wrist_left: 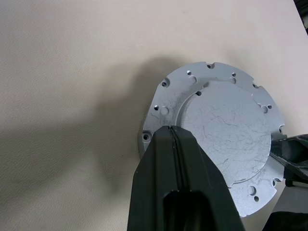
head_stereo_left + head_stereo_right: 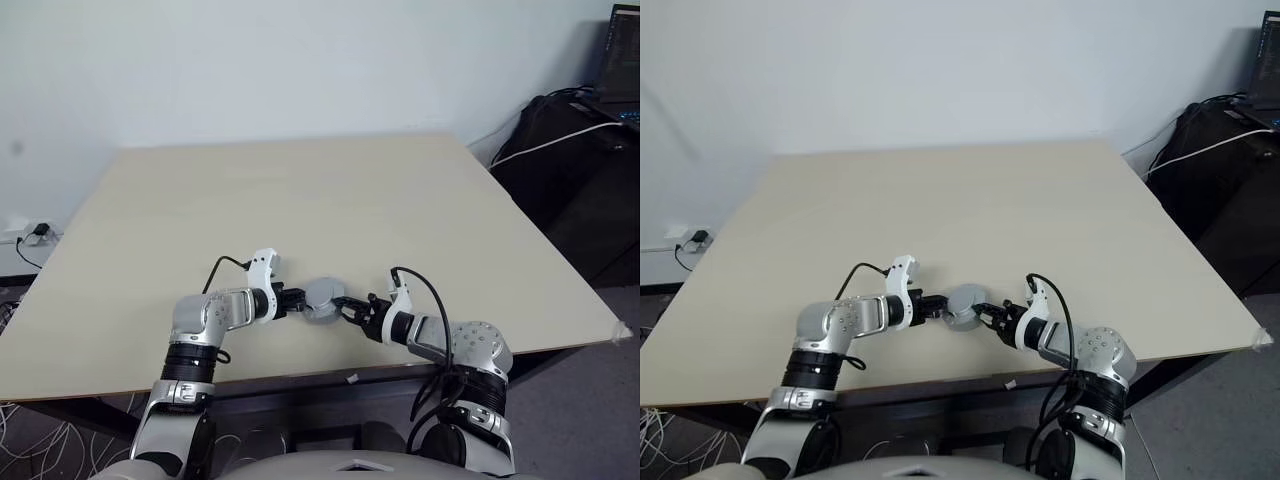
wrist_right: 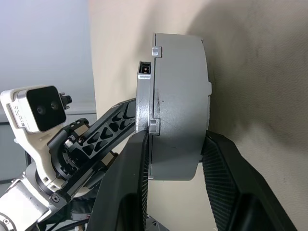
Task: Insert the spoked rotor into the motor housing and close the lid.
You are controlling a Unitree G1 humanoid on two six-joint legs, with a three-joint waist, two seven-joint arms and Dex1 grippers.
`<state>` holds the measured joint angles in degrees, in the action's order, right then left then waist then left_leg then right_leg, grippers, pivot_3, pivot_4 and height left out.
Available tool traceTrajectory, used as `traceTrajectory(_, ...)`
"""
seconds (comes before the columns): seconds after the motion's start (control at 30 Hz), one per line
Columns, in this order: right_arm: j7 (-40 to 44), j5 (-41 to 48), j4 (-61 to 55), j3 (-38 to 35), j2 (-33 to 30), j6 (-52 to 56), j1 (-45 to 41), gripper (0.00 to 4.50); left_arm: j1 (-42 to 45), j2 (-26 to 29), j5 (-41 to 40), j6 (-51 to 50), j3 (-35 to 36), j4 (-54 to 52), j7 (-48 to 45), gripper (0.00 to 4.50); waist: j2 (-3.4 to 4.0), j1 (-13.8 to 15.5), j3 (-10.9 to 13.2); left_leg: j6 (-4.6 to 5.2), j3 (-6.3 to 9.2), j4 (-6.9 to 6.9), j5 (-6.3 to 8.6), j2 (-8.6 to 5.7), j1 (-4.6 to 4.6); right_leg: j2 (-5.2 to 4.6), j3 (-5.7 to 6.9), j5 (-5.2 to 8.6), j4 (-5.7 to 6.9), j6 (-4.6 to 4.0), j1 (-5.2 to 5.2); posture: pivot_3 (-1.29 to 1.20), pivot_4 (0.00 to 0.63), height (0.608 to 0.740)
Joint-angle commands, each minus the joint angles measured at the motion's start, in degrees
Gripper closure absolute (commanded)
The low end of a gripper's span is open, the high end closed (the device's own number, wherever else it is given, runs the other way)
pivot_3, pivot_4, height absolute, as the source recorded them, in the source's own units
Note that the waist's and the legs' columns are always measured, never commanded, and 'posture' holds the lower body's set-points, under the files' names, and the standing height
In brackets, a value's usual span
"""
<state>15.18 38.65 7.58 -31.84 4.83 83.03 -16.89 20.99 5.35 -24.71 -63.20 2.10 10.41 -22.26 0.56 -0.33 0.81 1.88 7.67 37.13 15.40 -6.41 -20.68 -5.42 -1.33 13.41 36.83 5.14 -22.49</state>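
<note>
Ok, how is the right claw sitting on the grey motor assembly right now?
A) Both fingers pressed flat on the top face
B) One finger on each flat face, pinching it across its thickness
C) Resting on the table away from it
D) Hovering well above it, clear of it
B: in the right wrist view the right claw has a finger on either flat face of the closed grey motor assembly, squeezing across its thickness.
</note>
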Motion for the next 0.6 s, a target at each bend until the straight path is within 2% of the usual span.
traceTrajectory(0.03, 0.99, 2.70, -1.77, 2.33, 1.66, 0.49, -1.18, 3.21, -1.56, -2.26, -3.07, -1.55, -0.19, -3.54, -1.24, 4.50, 0.01, -0.25, 0.04, 0.00, 0.00, -0.01, 0.00, 0.00, 0.00, 0.00, 0.00, 0.00, 0.00, 0.00, -0.01, 0.00, 0.000, 0.740)
traceTrajectory(0.13, 0.79, 2.81, -1.74, 1.77, 1.40, 0.22, -0.90, 3.21, -3.58, -3.06, -5.29, -0.07, 2.50, -8.80, -1.92, 4.50, 0.01, -0.36, 0.13, 0.01, 0.00, -0.07, 0.01, 0.00, -0.06, -0.01, -0.02, 0.00, -0.02, -0.02, -0.10, 0.00, 0.000, 0.740)
traceTrajectory(0.3, 0.48, 3.63, -1.90, 0.58, 1.11, -0.66, -0.47, 3.21, -10.48, -5.85, -14.18, 1.56, 10.95, -20.68, -2.58, 4.50, -0.04, -0.38, 0.26, 0.00, 0.00, -0.08, 0.02, 0.01, -0.40, -0.04, -0.05, 0.00, -0.01, -0.05, -0.42, 0.00, 0.000, 0.740)
traceTrajectory(0.47, 0.83, 5.80, -2.58, -1.48, 1.89, -1.62, -0.89, 3.21, -21.28, -8.69, -23.85, 1.36, 16.92, -28.04, -1.44, 4.50, 0.13, -0.82, 0.37, -0.01, -0.08, -0.16, 0.07, 0.10, -0.43, -0.03, -0.09, 0.06, -0.01, -0.15, -0.53, 0.00, 0.000, 0.740)
traceTrajectory(0.57, 0.77, 7.63, -3.46, -2.49, 3.11, -2.49, -1.88, 3.21, -28.46, -12.97, -29.77, 2.00, 20.33, -28.74, 1.14, 4.50, 0.11, -0.65, 0.56, 0.01, -0.07, -0.15, 0.08, 0.09, -0.48, 0.00, -0.06, 0.07, -0.06, -0.16, -0.56, 0.00, 0.000, 0.740)
traceTrajectory(0.6, 0.61, 8.16, -3.65, -2.76, 3.43, -2.76, -2.17, 3.21, -30.11, -13.93, -31.23, 2.31, 20.63, -28.73, 1.77, 4.12, 0.08, -0.59, 0.62, 0.04, -0.06, -0.11, 0.10, 0.09, -0.51, -0.03, -0.05, 0.08, -0.06, -0.15, -0.55, 0.00, 0.000, 0.740)
